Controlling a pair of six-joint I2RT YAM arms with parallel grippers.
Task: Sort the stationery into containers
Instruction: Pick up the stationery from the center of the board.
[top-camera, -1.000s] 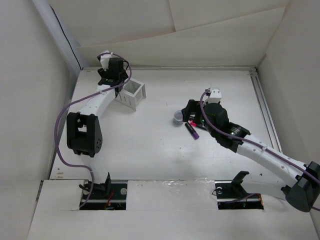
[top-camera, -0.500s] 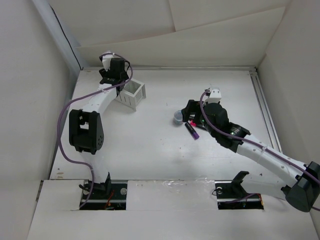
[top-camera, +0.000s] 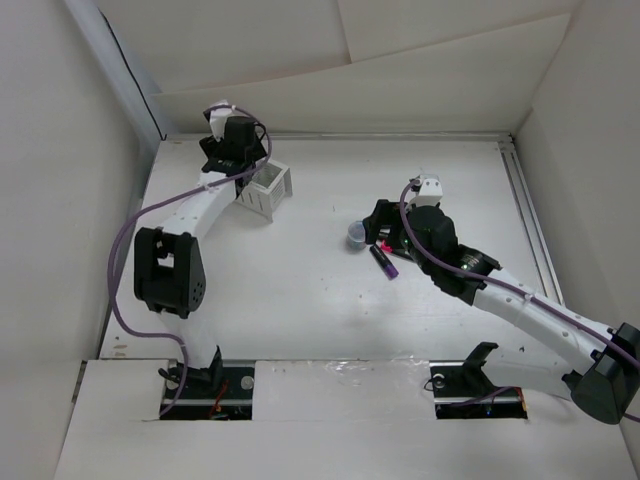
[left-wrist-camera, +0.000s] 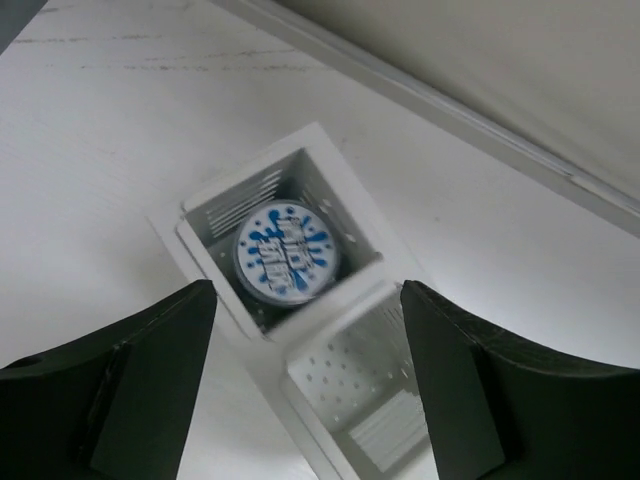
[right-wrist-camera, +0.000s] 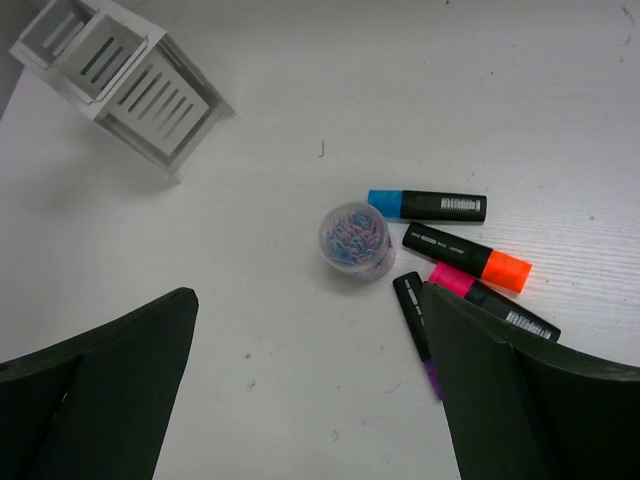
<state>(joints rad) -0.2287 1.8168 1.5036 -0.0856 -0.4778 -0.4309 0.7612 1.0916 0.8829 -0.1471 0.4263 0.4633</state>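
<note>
The white mesh organiser box (top-camera: 268, 189) stands at the back left; it also shows in the right wrist view (right-wrist-camera: 120, 75). In the left wrist view one compartment of the organiser (left-wrist-camera: 215, 215) holds a round tub with a blue-splashed lid (left-wrist-camera: 286, 251); the other compartment (left-wrist-camera: 360, 390) is empty. My left gripper (top-camera: 250, 170) (left-wrist-camera: 305, 290) hovers open above the box. A clear round tub of coloured clips (right-wrist-camera: 355, 240) (top-camera: 356, 235) sits mid-table beside blue (right-wrist-camera: 425, 205), orange (right-wrist-camera: 470, 258), pink (right-wrist-camera: 490, 305) and purple (right-wrist-camera: 418, 330) markers. My right gripper (top-camera: 378, 232) (right-wrist-camera: 308, 295) is open and empty just above them.
White walls enclose the table on three sides. A metal rail (top-camera: 528, 215) runs along the right edge. The back wall's foot (left-wrist-camera: 480, 120) lies close behind the organiser. The purple marker (top-camera: 384, 262) lies nearest the table's middle.
My left arm has shifted a little to the right over the organiser, its elbow swinging. The right arm and the items under it have not moved.
</note>
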